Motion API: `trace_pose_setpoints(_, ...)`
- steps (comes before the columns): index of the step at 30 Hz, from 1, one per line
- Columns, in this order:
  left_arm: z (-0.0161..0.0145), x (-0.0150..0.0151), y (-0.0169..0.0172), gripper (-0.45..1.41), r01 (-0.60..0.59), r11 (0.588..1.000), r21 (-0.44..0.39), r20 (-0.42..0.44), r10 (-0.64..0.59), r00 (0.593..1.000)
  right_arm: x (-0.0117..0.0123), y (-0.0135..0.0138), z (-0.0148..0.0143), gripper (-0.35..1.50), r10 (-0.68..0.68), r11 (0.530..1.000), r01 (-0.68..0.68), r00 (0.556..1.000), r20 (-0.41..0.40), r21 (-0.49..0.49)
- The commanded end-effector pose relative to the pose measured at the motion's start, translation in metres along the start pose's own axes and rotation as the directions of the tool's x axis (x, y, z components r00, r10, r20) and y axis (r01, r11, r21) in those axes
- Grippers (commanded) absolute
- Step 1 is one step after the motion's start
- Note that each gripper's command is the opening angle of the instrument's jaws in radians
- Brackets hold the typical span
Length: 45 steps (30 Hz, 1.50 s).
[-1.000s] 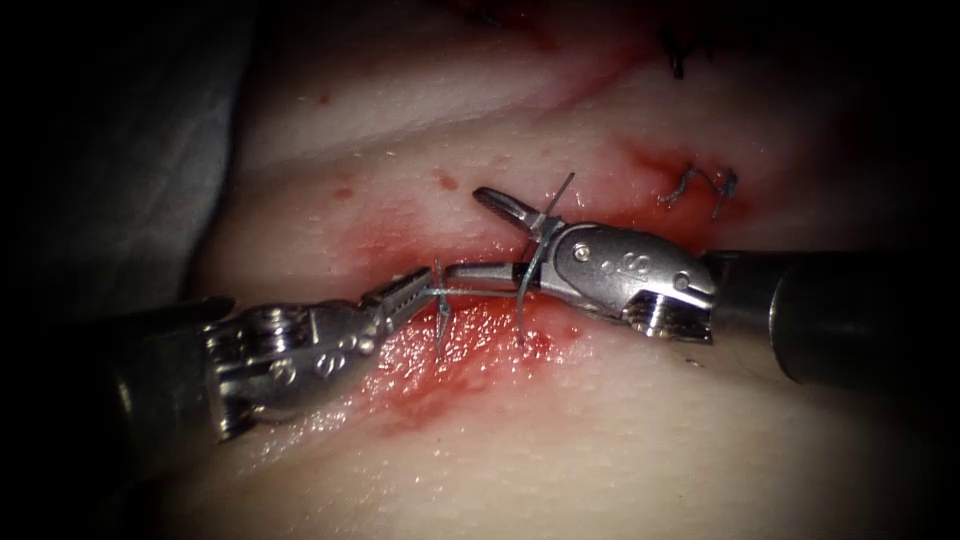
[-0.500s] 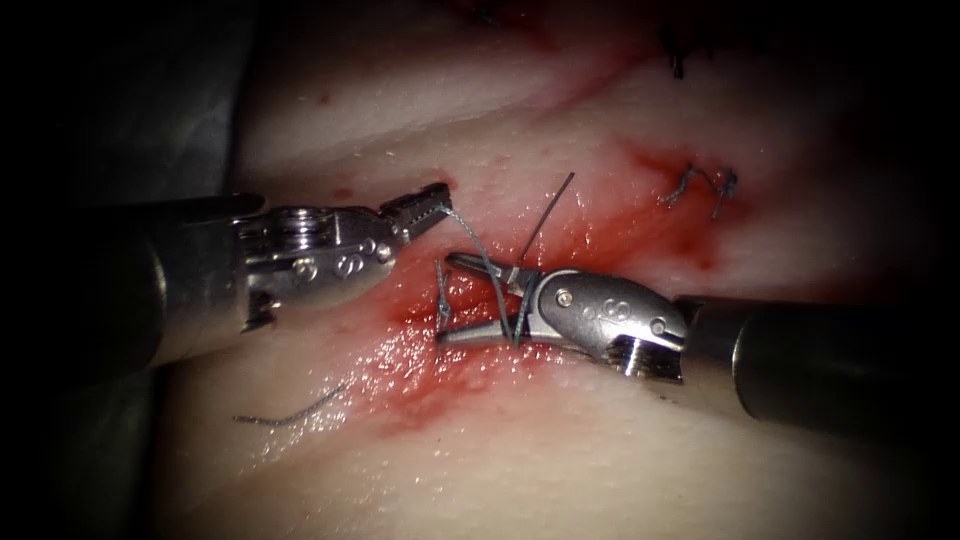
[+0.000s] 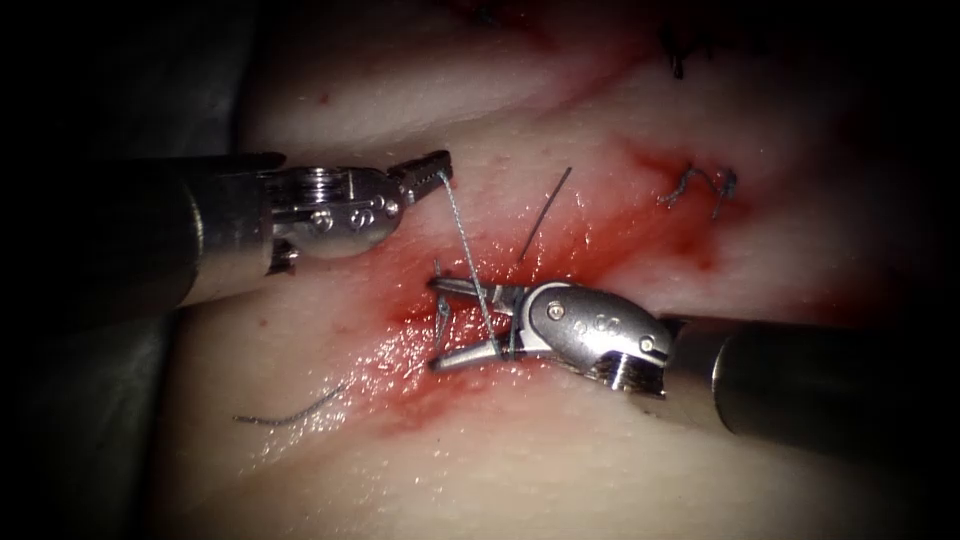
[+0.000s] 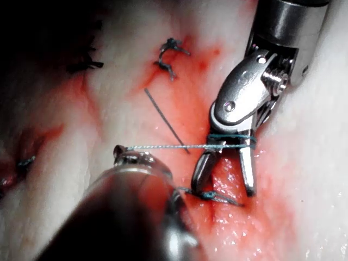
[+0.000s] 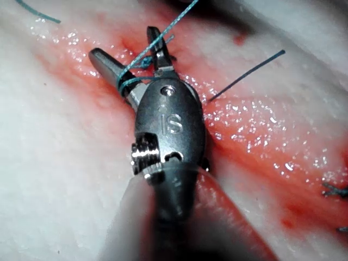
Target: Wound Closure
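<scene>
My left tool (image 3: 428,173) is up on the left side of the cut, its jaws shut on the thread (image 3: 465,245). From there the thread runs taut down to my right tool (image 3: 438,325), which lies over the red cut (image 3: 400,345) with its jaws open. The thread is wrapped around both jaws near their hinge, the loop (image 4: 225,142) (image 5: 128,81) being plain in both wrist views. A short thread end (image 4: 209,194) lies at the cut between the open jaws' tips. A free tail (image 3: 545,213) sticks up to the right.
A loose curved piece of thread (image 3: 285,408) lies on the tissue at the lower left. Tied stitches with cut ends (image 3: 700,185) (image 4: 168,54) sit further along the cut. Red fluid wets the tissue around the cut.
My left tool rose from the lower left to the upper left with the thread, drawing it taut. My right tool shifted down and left, its jaws still open with the thread wrapped around them.
</scene>
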State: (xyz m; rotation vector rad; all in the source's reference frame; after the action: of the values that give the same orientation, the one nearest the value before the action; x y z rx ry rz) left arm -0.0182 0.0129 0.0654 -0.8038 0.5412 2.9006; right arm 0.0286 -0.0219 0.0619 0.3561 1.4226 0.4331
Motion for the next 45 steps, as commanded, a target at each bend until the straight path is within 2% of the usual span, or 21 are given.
trace_pose_setpoints(1, 0.0018, -0.0004, 0.0008, -0.45, 0.003, 1.0, 0.009, 0.007, -0.003, 1.0, -0.0005, -0.0004, 0.0009, 0.73, 0.026, 0.999, -0.025, 0.999, -0.04, 0.035)
trace_pose_setpoints(3, 0.0022, -0.0006, 0.0011, -0.45, 0.004, 1.0, 0.01, 0.01, -0.004, 1.0, -0.0005, -0.0005, 0.0009, 0.68, 0.037, 0.998, -0.034, 0.998, -0.051, 0.047)
trace_pose_setpoints(4, 0.003, -0.0011, 0.0016, -0.45, 0.017, 1.0, 0.009, 0.016, -0.017, 1.0, -0.0007, -0.0005, 0.0008, 0.46, 0.039, 0.997, -0.035, 0.997, -0.06, 0.073)
trace_pose_setpoints(5, 0.0033, -0.0014, 0.0019, -0.45, 0.025, 1.0, 0.012, 0.017, -0.025, 1.0, -0.0008, -0.0006, 0.0008, 0.44, 0.044, 0.996, -0.038, 0.997, -0.062, 0.085)
trace_pose_setpoints(10, 0.0045, -0.0024, 0.0028, -0.45, 0.027, 0.999, 0.016, 0.029, -0.028, 0.999, -0.001, -0.0006, 0.0009, 0.43, 0.07, 0.993, -0.063, 0.995, -0.073, 0.099)
trace_pose_setpoints(14, 0.005, -0.0036, 0.0039, -0.45, 0.018, 1.0, 0.018, 0.043, -0.019, 0.999, -0.0008, 0.0, 0.0004, 0.41, 0.133, 0.99, -0.121, 0.975, -0.179, 0.077)
trace_pose_setpoints(15, 0.005, -0.0036, 0.0039, -0.45, 0.018, 1.0, 0.018, 0.043, -0.019, 0.999, -0.0008, 0.0, 0.0004, 0.41, 0.133, 0.99, -0.121, 0.975, -0.179, 0.077)
trace_pose_setpoints(17, 0.0046, -0.0041, 0.0049, -0.45, 0.021, 1.0, 0.017, 0.052, -0.022, 0.998, -0.0006, 0.0007, -0.0004, 0.41, 0.158, 0.987, -0.153, 0.958, -0.241, 0.041)
trace_pose_setpoints(19, 0.0044, -0.0042, 0.0054, -0.45, 0.018, 1.0, 0.012, 0.051, -0.019, 0.999, -0.0005, 0.0009, -0.0006, 0.41, 0.166, 0.986, -0.164, 0.95, -0.265, 0.031)
trace_pose_setpoints(21, 0.0039, -0.004, 0.0067, -0.45, 0.015, 1.0, -0.002, 0.052, -0.015, 0.999, -0.0002, 0.0018, -0.0012, 0.41, 0.192, 0.98, -0.2, 0.922, -0.335, 0.01)
trace_pose_setpoints(22, 0.0039, -0.004, 0.0067, -0.45, 0.015, 1.0, -0.002, 0.052, -0.015, 0.999, -0.0002, 0.0018, -0.0012, 0.41, 0.192, 0.98, -0.2, 0.922, -0.335, 0.01)
trace_pose_setpoints(23, 0.0034, -0.0036, 0.0076, -0.45, 0.018, 1.0, -0.002, 0.049, -0.018, 0.999, 0.0001, 0.0023, -0.0015, 0.49, 0.201, 0.977, -0.215, 0.908, -0.367, 0.003)
trace_pose_setpoints(24, 0.0034, -0.0036, 0.0076, -0.45, 0.018, 1.0, -0.002, 0.049, -0.018, 0.999, 0.0001, 0.0023, -0.0015, 0.49, 0.201, 0.977, -0.215, 0.908, -0.367, 0.003)
trace_pose_setpoints(26, 0.0025, -0.0026, 0.0088, -0.45, 0.026, 1.0, 0.003, 0.059, -0.026, 0.998, 0.0002, 0.0026, -0.0019, 0.51, 0.205, 0.972, -0.234, 0.885, -0.419, -0.017)
trace_pose_setpoints(32, 0.0009, -0.0011, 0.011, -0.45, 0.036, 0.999, 0.013, 0.077, -0.037, 0.996, 0.0006, 0.0029, -0.0025, 0.61, 0.195, 0.966, -0.25, 0.878, -0.437, -0.071)
trace_pose_setpoints(37, -0.0006, 0.0001, 0.0137, -0.45, 0.046, 0.999, 0.004, 0.089, -0.046, 0.995, 0.0013, 0.0033, -0.0038, 0.69, 0.182, 0.939, -0.29, 0.873, -0.453, -0.183)
trace_pose_setpoints(39, -0.0011, 0.0007, 0.0145, -0.45, 0.038, 0.999, 0.004, 0.103, -0.038, 0.994, 0.0013, 0.0033, -0.0041, 0.71, 0.174, 0.928, -0.292, 0.889, -0.423, -0.233)
trace_pose_setpoints(42, -0.0017, 0.0017, 0.0151, -0.45, 0.017, 1.0, 0.005, 0.118, -0.018, 0.993, 0.001, 0.0031, -0.0044, 0.86, 0.169, 0.9, -0.295, 0.914, -0.368, -0.321)
trace_pose_setpoints(45, -0.002, 0.0027, 0.0152, -0.45, -0.002, 1.0, 0.002, 0.132, 0.002, 0.991, 0.0007, 0.0027, -0.0046, 0.91, 0.207, 0.862, -0.329, 0.923, -0.325, -0.384)
